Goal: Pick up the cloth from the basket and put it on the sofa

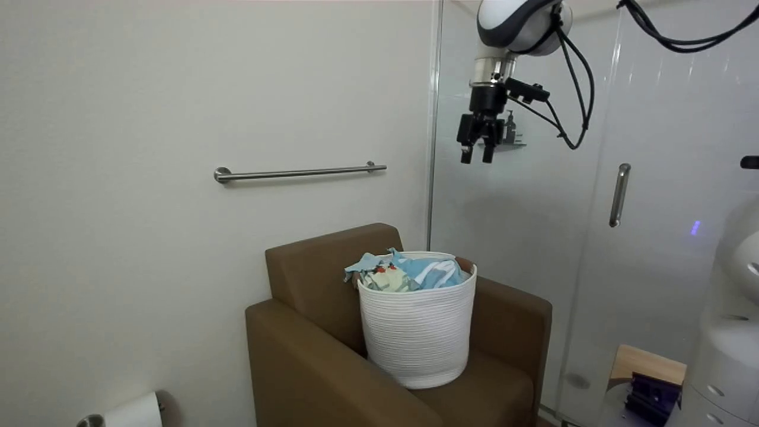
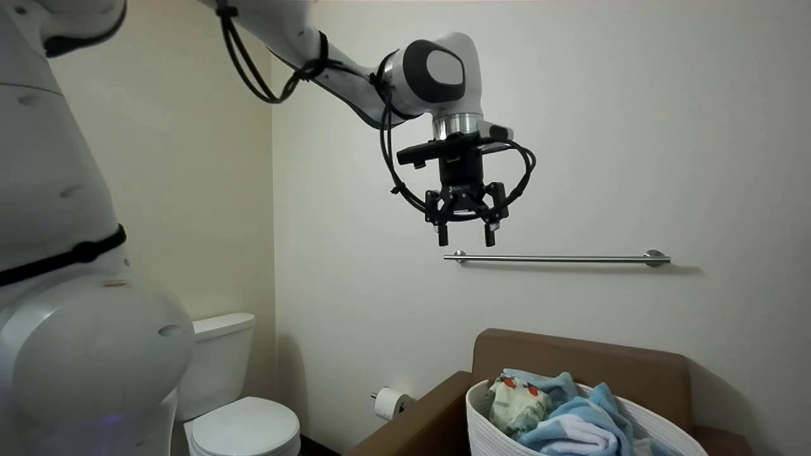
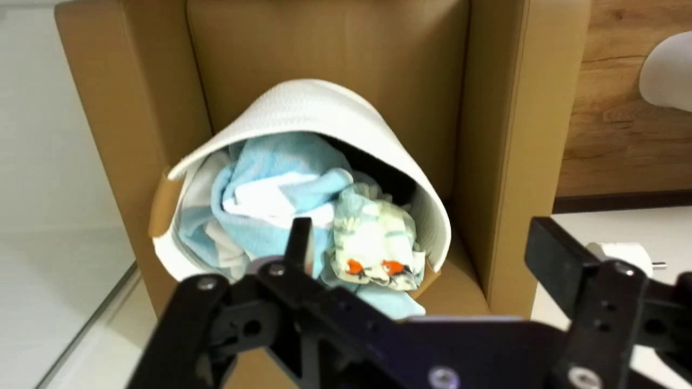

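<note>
The cloth, cream-white with pale teal-green patches and red-orange prints, lies bunched at the top of the basket, in both exterior views (image 1: pixel 388 280) (image 2: pixel 514 404) and in the wrist view (image 3: pixel 373 229). The white round basket (image 1: pixel 418 335) (image 2: pixel 476 425) (image 3: pixel 313 108) stands on the seat of the brown sofa (image 1: pixel 323 281) (image 2: pixel 570 351) (image 3: pixel 330 43). My gripper (image 1: pixel 477 155) (image 2: pixel 466 237) (image 3: pixel 424 251) is open and empty, pointing down. It hangs high above the sofa and basket, apart from both. The cloth's lower part is hidden in the basket.
Light-blue and white cloths (image 1: pixel 436 271) (image 2: pixel 586 424) (image 3: pixel 286 156) lie beside the cloth in the basket; a light-blue end hangs over the rim. A metal towel bar (image 1: pixel 296 174) (image 2: pixel 557 259) is on the wall behind. A glass shower wall (image 1: pixel 522 237) stands beside the sofa.
</note>
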Tool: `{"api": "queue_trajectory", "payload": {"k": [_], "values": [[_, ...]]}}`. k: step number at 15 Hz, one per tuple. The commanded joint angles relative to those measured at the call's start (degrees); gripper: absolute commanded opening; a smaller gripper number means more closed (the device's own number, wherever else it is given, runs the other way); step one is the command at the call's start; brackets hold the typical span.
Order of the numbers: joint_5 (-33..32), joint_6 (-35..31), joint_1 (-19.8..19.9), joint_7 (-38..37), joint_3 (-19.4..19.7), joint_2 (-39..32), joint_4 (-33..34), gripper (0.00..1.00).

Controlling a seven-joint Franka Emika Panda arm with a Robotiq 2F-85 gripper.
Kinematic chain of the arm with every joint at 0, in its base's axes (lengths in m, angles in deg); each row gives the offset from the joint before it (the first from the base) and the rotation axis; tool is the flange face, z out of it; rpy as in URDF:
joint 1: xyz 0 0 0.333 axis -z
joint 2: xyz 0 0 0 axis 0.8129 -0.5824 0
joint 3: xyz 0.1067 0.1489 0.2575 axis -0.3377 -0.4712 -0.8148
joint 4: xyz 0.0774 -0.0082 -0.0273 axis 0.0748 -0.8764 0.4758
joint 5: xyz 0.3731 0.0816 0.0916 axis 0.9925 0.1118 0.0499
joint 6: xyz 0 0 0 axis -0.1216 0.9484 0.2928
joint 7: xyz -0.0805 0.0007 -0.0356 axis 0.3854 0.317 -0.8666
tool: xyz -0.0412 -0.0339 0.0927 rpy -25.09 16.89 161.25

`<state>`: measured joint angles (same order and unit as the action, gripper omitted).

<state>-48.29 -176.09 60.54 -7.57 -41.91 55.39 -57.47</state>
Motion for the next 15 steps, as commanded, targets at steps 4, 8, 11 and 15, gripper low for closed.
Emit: {"api": "queue_trajectory", "payload": {"k": [4, 8, 11, 15], "values": [[0.1, 6.3, -0.2, -0.2, -3.8, -11.9, 14.2, 1.0], [0.0, 9.3, 0.1, -0.3, -4.2, -19.8, 21.3, 1.0], [1.4, 8.9, 0.4, 1.1, -4.0, -21.3, 22.5, 1.0], [7.5, 5.7, 1.0, 3.7, -4.2, -29.6, 29.7, 1.0]]}}
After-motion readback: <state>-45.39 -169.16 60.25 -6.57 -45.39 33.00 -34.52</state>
